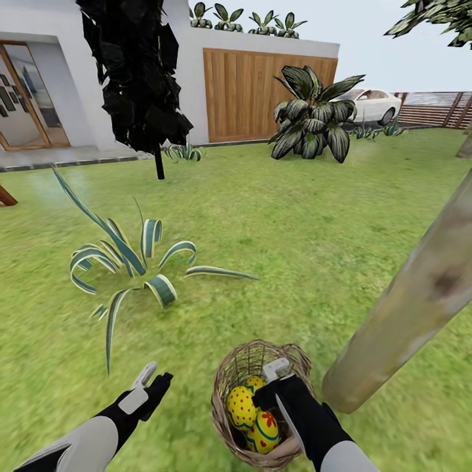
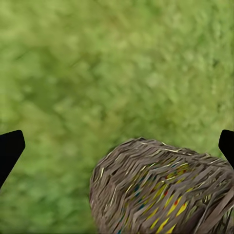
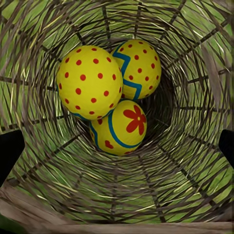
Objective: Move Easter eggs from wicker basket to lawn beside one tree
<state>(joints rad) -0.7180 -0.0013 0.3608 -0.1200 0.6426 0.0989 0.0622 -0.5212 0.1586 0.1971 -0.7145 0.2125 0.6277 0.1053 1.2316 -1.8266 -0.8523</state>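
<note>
- wicker basket [image 1: 262,405] sits on the lawn [image 1: 275,223] at the bottom of the head view, just beside the base of the leaning pale tree trunk [image 1: 410,298], on the trunk's left.
- All three Easter eggs still inside the basket, none on the grass.
- Right wrist view looks straight down into the basket [image 3: 185,175]: red-dotted egg [image 3: 89,82], egg with blue zigzag [image 3: 137,67] touching it, and flower-mark egg [image 3: 119,128] tucked under both; all three bunched at the bottom.
- In the head view two eggs read clearly, the dotted one [image 1: 241,406] and the flower one [image 1: 264,431]; the third is partly hidden behind the right arm.
- right gripper [image 1: 278,383] hangs over the basket mouth, above the eggs; fingers apart, dark tips at both edges of its wrist view [image 3: 10,148], nothing between them, not touching any egg.
- left gripper [image 1: 152,383] hovers over bare grass to the left of the basket, near it but apart; fingers spread wide, one tip [image 2: 9,146] at each side of its wrist view, holding nothing.
- Left wrist view shows the basket's woven outer wall [image 2: 161,190] with egg colours glinting through the weave.
- striped agave [image 1: 134,262] stands on the lawn left of centre, well apart from the basket.
- black-leaved tree [image 1: 134,72], wooden gate [image 1: 252,92] and white car [image 1: 373,105] far back.
</note>
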